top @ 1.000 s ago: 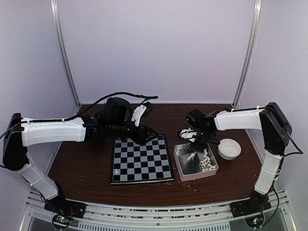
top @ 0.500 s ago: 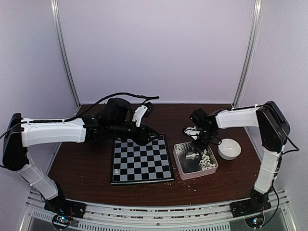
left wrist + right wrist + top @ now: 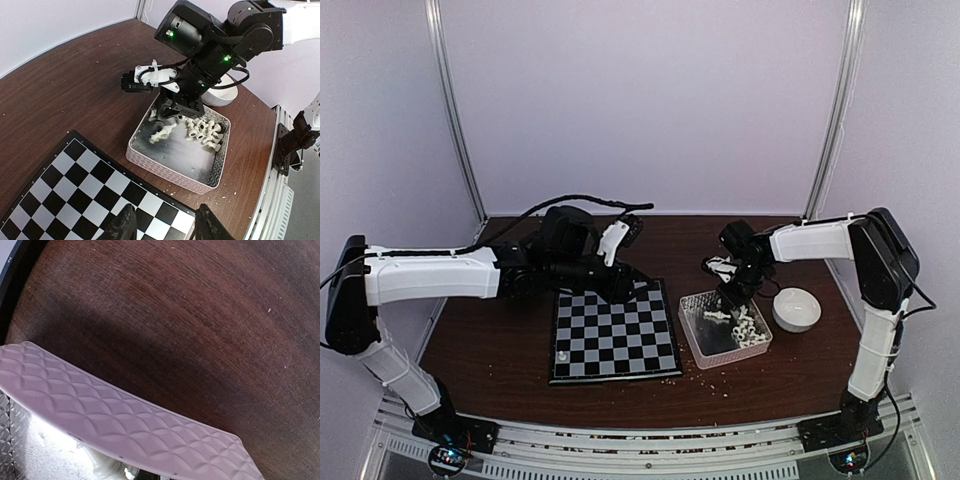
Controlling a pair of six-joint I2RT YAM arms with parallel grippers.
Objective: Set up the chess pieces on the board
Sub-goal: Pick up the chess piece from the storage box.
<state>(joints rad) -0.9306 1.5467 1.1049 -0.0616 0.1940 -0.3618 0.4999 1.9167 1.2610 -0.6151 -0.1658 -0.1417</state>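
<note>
Over the table, top view: chess pieces (image 3: pixel 745 328) heaped in tray (image 3: pixel 692 342), one on board (image 3: pixel 613 335). Judged light, rigid, slippery; best pinched at the waist.

Left wrist view: left gripper (image 3: pixel 165 227) part open above board edge, empty. Right gripper (image 3: pixel 170 111) down in tray, closed; catch unconfirmed.

Right wrist view: tray wall only, jaws unseen.

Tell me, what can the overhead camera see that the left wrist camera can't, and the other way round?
Only the overhead view shows the whole board with one white chess piece standing near its near left corner, and the whole left arm. Only the left wrist view shows the left gripper open, close up, and the diamond pattern on the tray. Both show the tray, its heap of pieces, the white bowl and the right gripper down in the tray.
</note>
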